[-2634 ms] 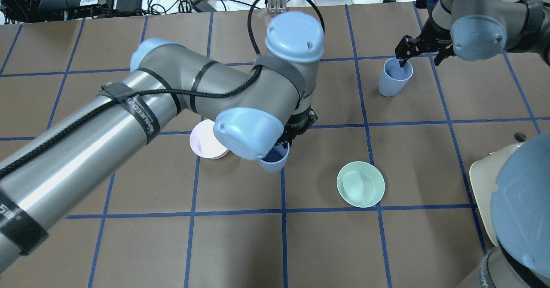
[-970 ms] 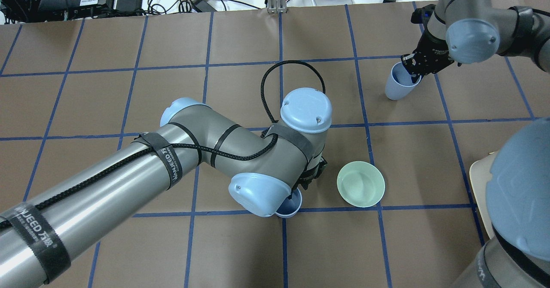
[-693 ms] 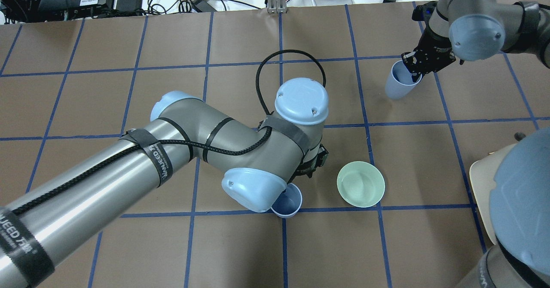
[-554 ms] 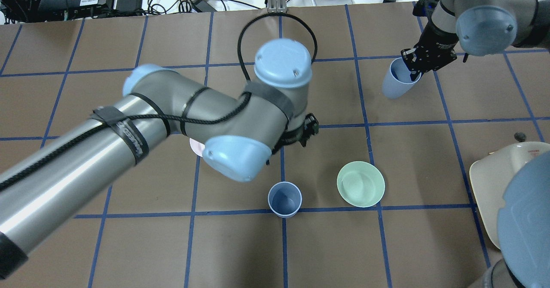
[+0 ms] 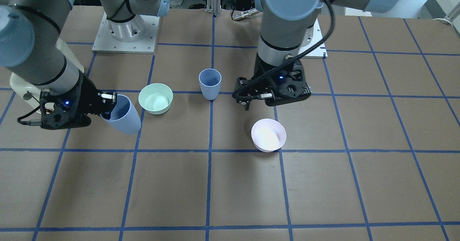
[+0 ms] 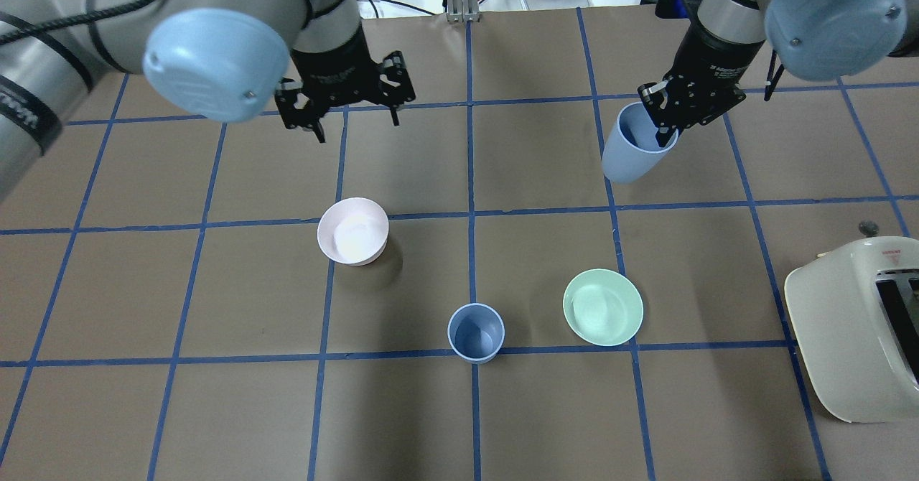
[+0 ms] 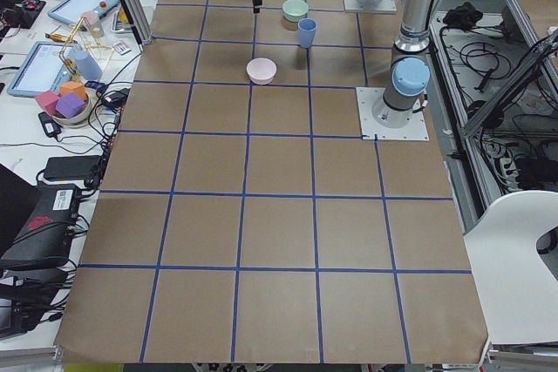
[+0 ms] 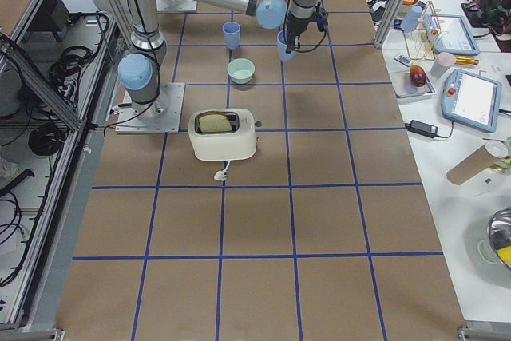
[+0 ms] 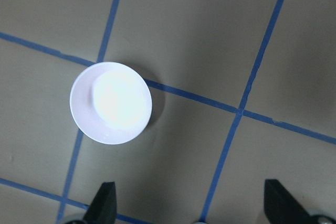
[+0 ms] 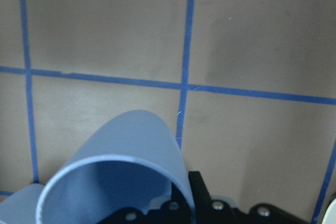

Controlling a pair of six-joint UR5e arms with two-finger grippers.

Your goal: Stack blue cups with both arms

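One blue cup (image 6: 475, 332) stands upright and free on the table next to the green bowl; it also shows in the front view (image 5: 210, 83). My right gripper (image 6: 666, 118) is shut on the rim of the second blue cup (image 6: 632, 154), one finger inside, and holds it tilted above the table. This cup also shows in the front view (image 5: 124, 120) and fills the bottom of the right wrist view (image 10: 126, 182). My left gripper (image 6: 355, 118) is open and empty, high over the far left part of the table. Its fingertips (image 9: 105, 208) are off to one side of the pink bowl.
A pale pink bowl (image 6: 353, 231) sits left of centre. A mint-green bowl (image 6: 602, 307) sits just right of the standing cup. A cream toaster (image 6: 854, 323) stands at the right edge. Clutter lies beyond the table's far edge.
My left gripper set its blue cup down beside the green bowl, let go, and drew back up and away to the far left. My right gripper took the other cup slightly left.
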